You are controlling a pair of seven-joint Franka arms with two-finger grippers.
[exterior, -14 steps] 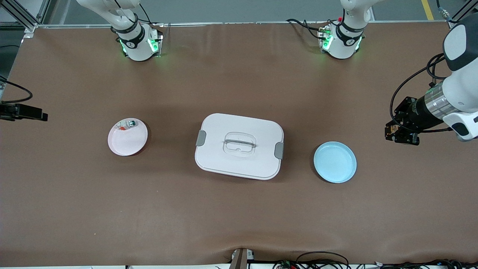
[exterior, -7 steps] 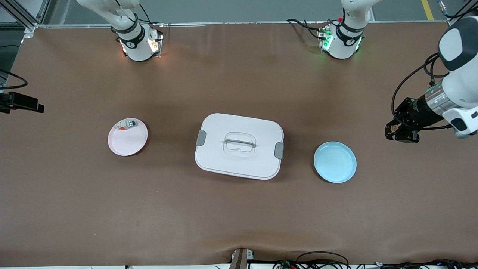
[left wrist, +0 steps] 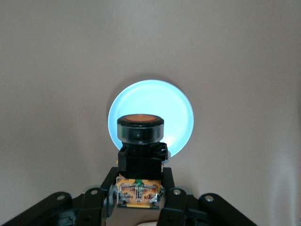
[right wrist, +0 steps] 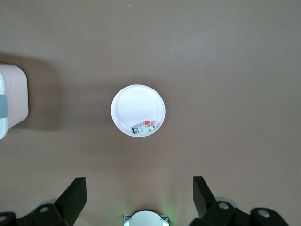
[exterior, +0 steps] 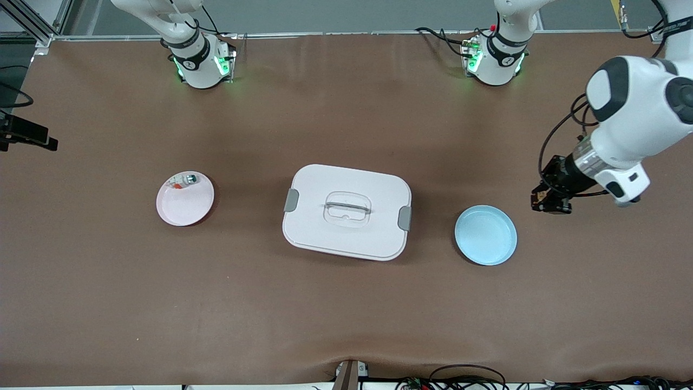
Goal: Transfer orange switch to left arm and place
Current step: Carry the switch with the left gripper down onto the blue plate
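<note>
Cropping takes most of the right arm: in the front view only its base (exterior: pixel 197 59) shows at the upper left of the frame, with a black part of it cut by the left edge. The right gripper (right wrist: pixel 139 200) shows clearly only in the right wrist view, its two black fingers (right wrist: pixel 75 197) spread wide apart with nothing between them, high over the pink plate (exterior: pixel 184 198). On that plate, at its rim toward the robot bases, lies a small silvery-white piece with an orange bit (right wrist: pixel 148 124) and a greenish end, too small to read in detail.

At the right of the front view, the left gripper (exterior: pixel 548 200) is a dark cluster over bare table just beside the blue plate (exterior: pixel 485 235); its load cannot be made out there. The left wrist view settles it: the left gripper (left wrist: pixel 138 200) is clamped on the orange switch (left wrist: pixel 140 141), a black cylinder with a round orange cap, on its side, its contact block partly hidden by the fingers.

Open brown table (exterior: pixel 346 319) surrounds everything; the plates sit well apart from the box (exterior: pixel 346 212) at the centre of the frame, with wide bare margins toward every edge. The box is a white, rounded-rectangle plastic container with grey side latches and a clear recessed lid handle. Both plates are smooth, shallow rounds.
</note>
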